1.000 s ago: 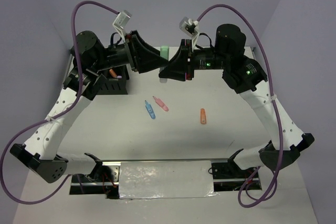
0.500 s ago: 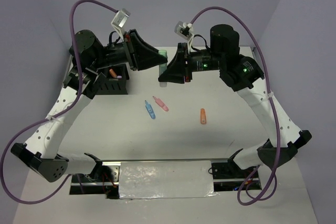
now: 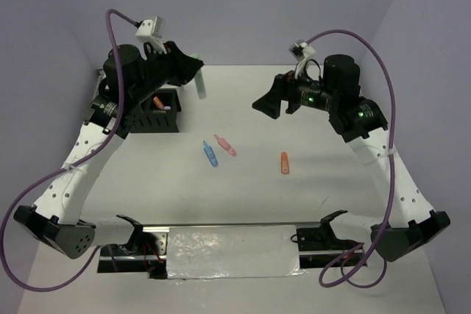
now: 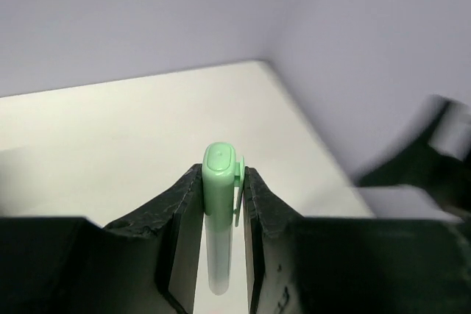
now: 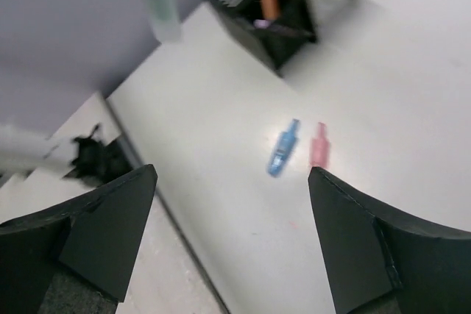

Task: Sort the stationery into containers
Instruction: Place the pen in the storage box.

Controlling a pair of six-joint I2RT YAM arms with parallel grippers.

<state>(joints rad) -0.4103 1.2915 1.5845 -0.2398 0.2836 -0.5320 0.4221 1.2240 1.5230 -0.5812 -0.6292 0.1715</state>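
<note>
Biggest first: a white surface (image 3: 243, 196) under everything. At its far left, a black organizer (image 3: 151, 119), with an orange marker (image 3: 157, 101) and a purple bit (image 3: 167, 107) poking up inside. Which compartment, hard to tell.

Next, the left hand (image 3: 195, 71), up in the air just to the right of the organizer, not touching the surface. Shut on a mint green marker (image 3: 201, 87). From the left wrist, the marker (image 4: 221, 226) squeezed between the two black fingers (image 4: 180, 226), one on each side. Green cap end sticking out past the fingertips, paler end back between the fingers. From above, hanging down from the hand, a little tilted.

Then the right hand (image 3: 268, 102), over the far right part of the surface, well apart from the left hand and from the mint green marker. Spread wide, holding nothing. From the right wrist, two dark fingers (image 5: 103, 233) far apart, with bare surface between.

Smallest: three markers lying flat near the middle of the surface, touched by no hand. Blue marker (image 3: 210, 154) and pink marker (image 3: 225, 145) just beside each other, not touching. A loose orange marker (image 3: 284, 162) off to the right, apart from those two, nearer the right hand than the left.
</note>
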